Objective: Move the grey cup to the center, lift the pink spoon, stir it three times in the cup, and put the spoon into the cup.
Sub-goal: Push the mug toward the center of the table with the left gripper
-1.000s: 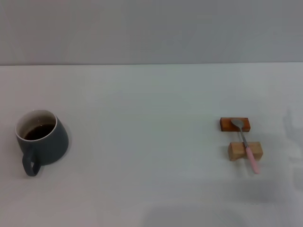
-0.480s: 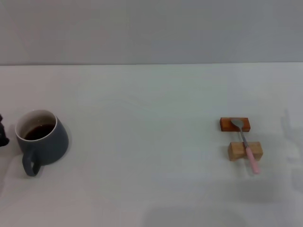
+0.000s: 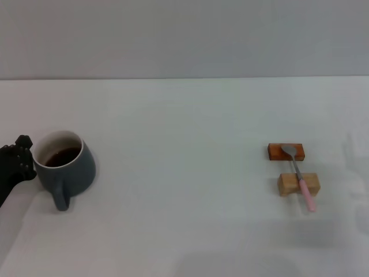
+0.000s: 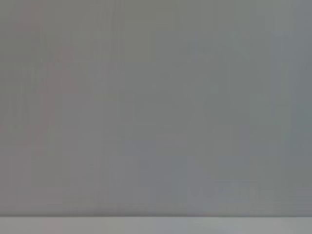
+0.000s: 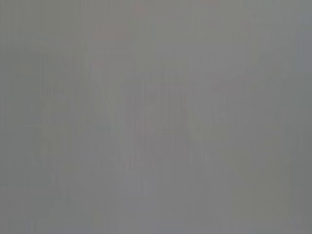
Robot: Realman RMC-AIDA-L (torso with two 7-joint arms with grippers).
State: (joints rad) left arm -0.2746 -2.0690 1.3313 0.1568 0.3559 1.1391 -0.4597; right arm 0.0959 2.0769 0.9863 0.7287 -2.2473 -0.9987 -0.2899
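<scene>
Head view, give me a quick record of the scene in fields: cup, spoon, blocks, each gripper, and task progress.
cup: grey cup upright at the table's left, dark liquid inside, handle toward the robot
spoon: pink spoon at the right, lying across both blocks
blocks: orange-brown block under the spoon's bowl; pale wooden block under its handle
left gripper: left gripper at the left edge, against the cup's left side; finger state unclear
right gripper: not in view
table: white table
progress: cup not yet at center; spoon untouched

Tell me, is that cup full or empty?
Partly full. The cup stands upright, and the head view shows dark liquid low inside its white interior, well below the rim.
</scene>
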